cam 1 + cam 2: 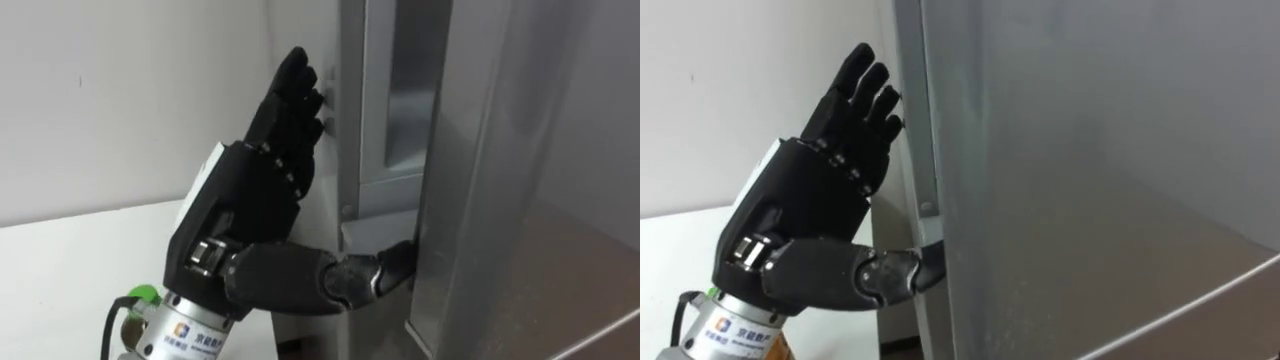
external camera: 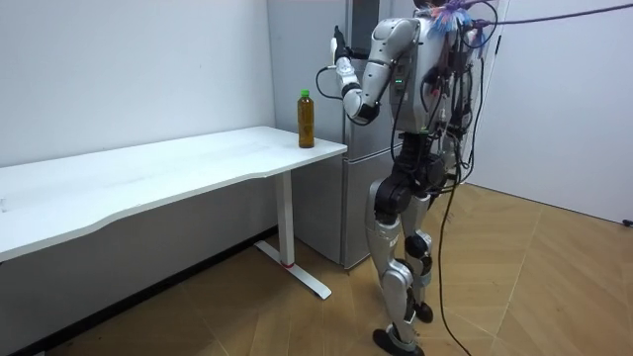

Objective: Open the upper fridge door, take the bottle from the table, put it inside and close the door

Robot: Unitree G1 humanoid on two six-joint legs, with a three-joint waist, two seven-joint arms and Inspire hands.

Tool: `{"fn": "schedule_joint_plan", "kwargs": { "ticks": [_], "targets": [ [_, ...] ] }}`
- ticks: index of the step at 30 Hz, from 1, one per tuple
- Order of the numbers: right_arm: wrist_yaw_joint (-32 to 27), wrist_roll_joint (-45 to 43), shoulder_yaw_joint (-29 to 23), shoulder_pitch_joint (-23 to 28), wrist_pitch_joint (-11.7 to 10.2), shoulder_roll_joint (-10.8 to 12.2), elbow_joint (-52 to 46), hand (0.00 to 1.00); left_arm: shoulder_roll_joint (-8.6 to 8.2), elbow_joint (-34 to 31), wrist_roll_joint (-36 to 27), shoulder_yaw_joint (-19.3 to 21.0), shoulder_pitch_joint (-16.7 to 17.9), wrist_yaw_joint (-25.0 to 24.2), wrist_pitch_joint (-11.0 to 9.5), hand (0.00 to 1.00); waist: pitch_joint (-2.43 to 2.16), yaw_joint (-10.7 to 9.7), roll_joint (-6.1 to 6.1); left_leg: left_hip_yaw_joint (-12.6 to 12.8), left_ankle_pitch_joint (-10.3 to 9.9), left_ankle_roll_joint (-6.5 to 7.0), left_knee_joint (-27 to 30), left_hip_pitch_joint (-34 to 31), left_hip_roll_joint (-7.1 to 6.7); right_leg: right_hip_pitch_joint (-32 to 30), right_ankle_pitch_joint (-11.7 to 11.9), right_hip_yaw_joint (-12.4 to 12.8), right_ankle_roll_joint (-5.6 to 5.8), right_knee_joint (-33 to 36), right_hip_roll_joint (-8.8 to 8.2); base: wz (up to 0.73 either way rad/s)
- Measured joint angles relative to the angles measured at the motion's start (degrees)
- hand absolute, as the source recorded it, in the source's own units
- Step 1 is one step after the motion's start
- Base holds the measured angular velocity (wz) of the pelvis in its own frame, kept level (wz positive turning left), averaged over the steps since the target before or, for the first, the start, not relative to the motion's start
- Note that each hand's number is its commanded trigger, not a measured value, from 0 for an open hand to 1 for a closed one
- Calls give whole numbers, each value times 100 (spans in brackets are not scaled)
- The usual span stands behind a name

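The left hand is raised high at the side of the fridge. Its fingers are straight and held close together, pointing upward, with the tips a little short of the grey edge of the cabinet. The thumb reaches sideways and low towards the door, and its tip goes out of sight in the gap behind the door's edge, so I cannot tell how firmly it bears there. The hand holds nothing. From across the room, the robot stands upright on the wooden floor, close in front of the fridge and just past the end of the tabletop, with its left arm bent up at the elbow. The bottle, amber with a green cap, stands upright on the tabletop's corner nearest the fridge. It is lower than the raised hand, towards the room view's left, and well apart from it. A plain white wall runs behind the tabletop up to the fridge.
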Motion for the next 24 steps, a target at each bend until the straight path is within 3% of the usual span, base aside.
{"fn": "schedule_joint_plan", "kwargs": {
  "ticks": [7, 24],
  "targets": [
    [17, 6, 29, -37, -2, -11, 3, 0, 11, 8, 10, -29, 3, 0, 2, 0, 15, 4, 27, -1, -73, 121, 35, -15, 2, -10, -39, 1, 47, 27, 10, 0],
    [6, 177, 91, -20, -47, 22, 25, 0, -3, 8, 135, -142, 12, -110, -80, 0, 10, 111, -80, 30, -72, 124, 72, 25, -7, -19, -50, 77, 56, 91, 8, -2]
  ]
}}
